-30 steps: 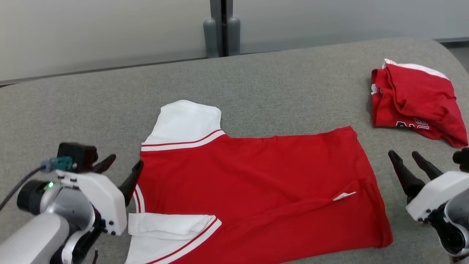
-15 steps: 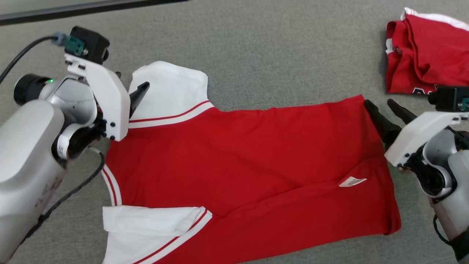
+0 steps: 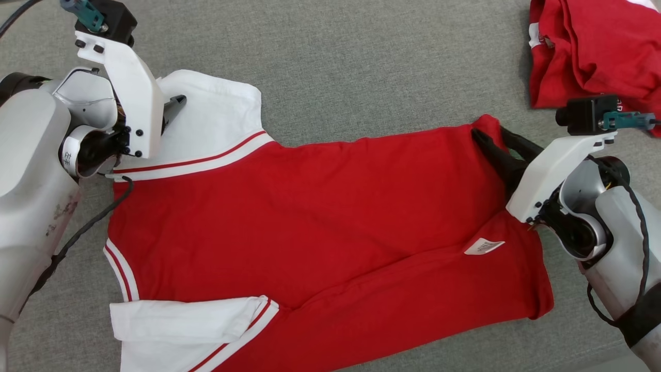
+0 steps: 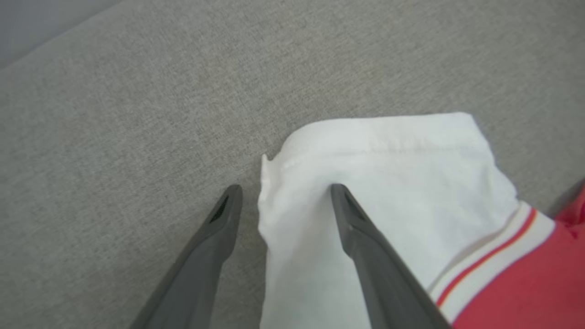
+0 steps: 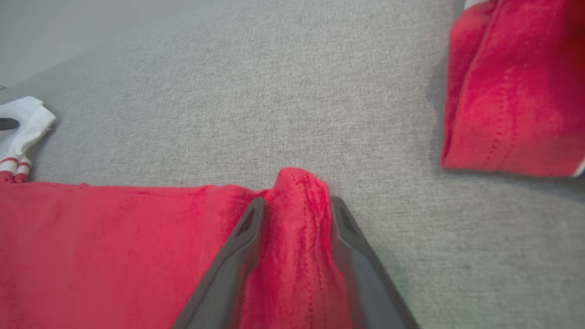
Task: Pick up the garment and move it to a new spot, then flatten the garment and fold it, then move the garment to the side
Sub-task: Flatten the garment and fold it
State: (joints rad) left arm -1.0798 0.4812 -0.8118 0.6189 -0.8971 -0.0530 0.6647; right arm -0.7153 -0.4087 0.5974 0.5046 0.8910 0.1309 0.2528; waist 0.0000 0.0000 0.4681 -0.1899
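Lying flat on the grey surface (image 3: 361,62), the shirt (image 3: 310,206) was spread across the middle, with its red body to the right and white sleeves at the left. The left gripper (image 4: 283,196) stood wide open at the far-left sleeve (image 4: 388,155), one finger on the white cloth and the other on bare surface just beside the sleeve's edge, nothing gripped. The right gripper (image 5: 295,205) was narrowed on the shirt's far-right corner, a raised ridge of red cloth pinched between both fingers. A second red garment (image 3: 594,46) lay bunched at the far right, apart from the shirt.
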